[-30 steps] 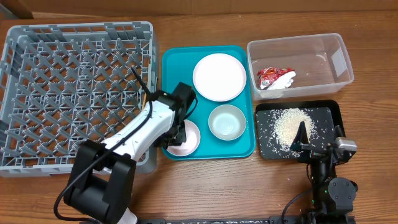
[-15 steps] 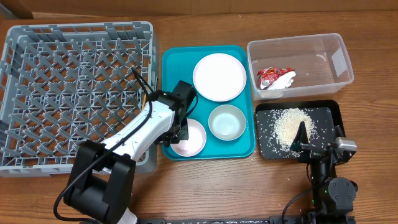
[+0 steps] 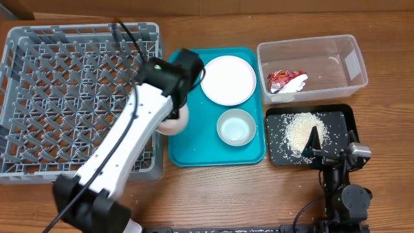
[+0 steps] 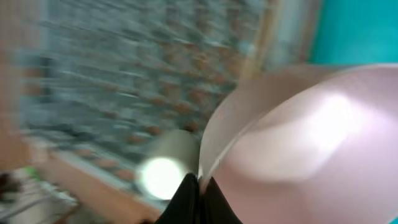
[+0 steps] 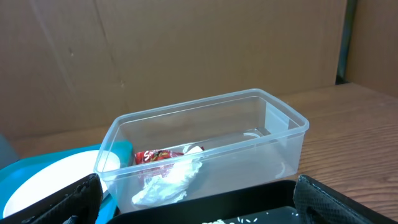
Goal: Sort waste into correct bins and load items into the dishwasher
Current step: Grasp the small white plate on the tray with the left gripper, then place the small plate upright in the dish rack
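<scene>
In the overhead view the grey dish rack (image 3: 77,90) fills the 9 o'clock side of the worktop (image 3: 213,194), with the teal tray (image 3: 194,145) just beside it in the middle. The left arm reaches up from 7 o'clock across the rack's right wall. Its claw (image 4: 199,186) is pressed together on the rim of a small pink bowl (image 3: 177,122); the left wrist view shows the thin edge pinched between the dark fingertips (image 4: 186,199), with the rack a blur behind. From above, this bowl looks tilted and hangs over the seam between the rack's right wall and the teal tray's left edge.

On the teal tray, a larger white plate (image 3: 228,79) lies flat at 12 o'clock and the small white bowl (image 3: 235,126) stands upright at 4 o'clock of the tray, apart from the plate.

The clear tub (image 3: 336,45) sits at 2 o'clock on the worktop, the red-and-white wrapper (image 3: 286,81) crumpled in its left end. Just below it, at 4 o'clock, the black tray (image 3: 346,113) holds a heap of white rice grains (image 3: 301,129), some scattered around the pile.

The right claw (image 5: 205,200) is spread wide and empty at the near edge of the black tray, facing the tub.
</scene>
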Robot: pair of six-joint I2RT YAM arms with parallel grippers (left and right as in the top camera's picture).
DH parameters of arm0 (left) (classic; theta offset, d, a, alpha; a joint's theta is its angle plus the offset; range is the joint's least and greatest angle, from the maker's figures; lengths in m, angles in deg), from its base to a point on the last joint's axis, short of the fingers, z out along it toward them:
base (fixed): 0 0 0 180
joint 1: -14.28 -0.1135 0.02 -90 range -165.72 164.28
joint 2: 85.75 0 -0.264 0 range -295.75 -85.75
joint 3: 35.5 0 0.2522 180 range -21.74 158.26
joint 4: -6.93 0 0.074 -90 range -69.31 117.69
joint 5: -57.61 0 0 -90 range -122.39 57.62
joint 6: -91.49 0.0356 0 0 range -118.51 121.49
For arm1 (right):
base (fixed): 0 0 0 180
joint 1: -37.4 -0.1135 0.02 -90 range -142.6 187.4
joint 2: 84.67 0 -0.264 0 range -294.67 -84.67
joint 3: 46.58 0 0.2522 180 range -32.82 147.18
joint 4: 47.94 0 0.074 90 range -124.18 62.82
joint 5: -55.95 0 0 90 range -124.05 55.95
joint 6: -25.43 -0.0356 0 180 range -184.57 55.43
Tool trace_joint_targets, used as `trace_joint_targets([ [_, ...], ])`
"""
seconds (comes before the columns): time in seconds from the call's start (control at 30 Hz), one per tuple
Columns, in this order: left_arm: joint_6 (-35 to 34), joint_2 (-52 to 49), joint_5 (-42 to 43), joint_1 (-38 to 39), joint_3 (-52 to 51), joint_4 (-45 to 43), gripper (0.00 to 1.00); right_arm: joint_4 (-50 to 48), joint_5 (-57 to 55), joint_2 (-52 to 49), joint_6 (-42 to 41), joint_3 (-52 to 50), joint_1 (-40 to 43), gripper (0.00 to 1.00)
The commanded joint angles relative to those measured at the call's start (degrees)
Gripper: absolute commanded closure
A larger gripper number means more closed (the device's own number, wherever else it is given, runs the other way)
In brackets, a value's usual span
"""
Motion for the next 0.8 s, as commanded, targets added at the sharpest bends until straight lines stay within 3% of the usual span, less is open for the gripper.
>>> trace_joint_targets([
  [0.0,-5.38,1.79,-21.66,-0.42,4.44,6.27,0.96,-0.28,-0.57,0.68,0.17,-0.61,0.15,0.0],
  [0.2,-11.13,0.52,-33.42,-3.65,2.38,7.06,0.96,-0.28,-0.57,0.68,0.15,-0.61,0.15,0.0],
  [0.4,-11.5,-6.05,-37.53,-9.05,-0.44,1.7,0.96,-0.28,-0.57,0.68,0.17,-0.61,0.15,0.0],
  [0.77,-12.35,-19.56,-42.45,-9.18,-0.44,-1.05,0.96,-0.28,-0.57,0.68,0.17,-0.61,0.15,0.0],
])
